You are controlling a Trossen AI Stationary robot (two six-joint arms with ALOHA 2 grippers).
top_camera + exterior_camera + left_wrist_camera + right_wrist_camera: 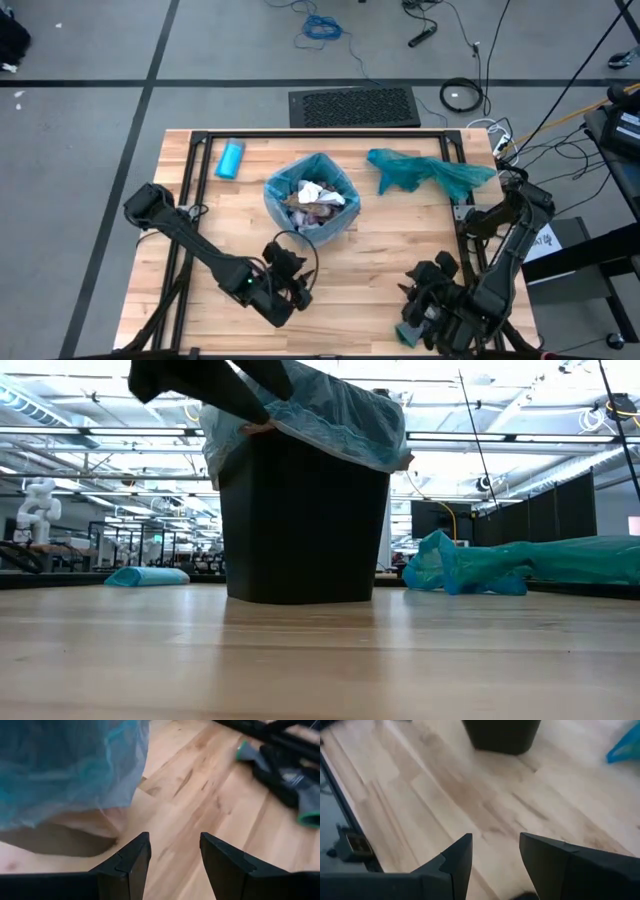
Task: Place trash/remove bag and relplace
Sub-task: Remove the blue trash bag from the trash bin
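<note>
A black bin (300,520) stands mid-table, lined with the pale blue bag (275,190), whose top is folded over the rim (330,415). Trash (318,197), brown wads and white wrappers, lies inside it. My left gripper (290,262) is open just on the near side of the bin, at rim height. In its wrist view (175,840) the bag's overhang (65,770) is beside the fingers and not between them. My right gripper (425,285) is open over the near right part of the table. Its wrist view (495,842) shows bare wood and the bin's base (502,735) ahead.
A darker teal bag (430,172) lies crumpled on the far right of the table (520,565). A small light-blue roll of bags lies at the far left. A black frame (320,133) runs along the table's far and side edges. Bare wood lies between the two grippers.
</note>
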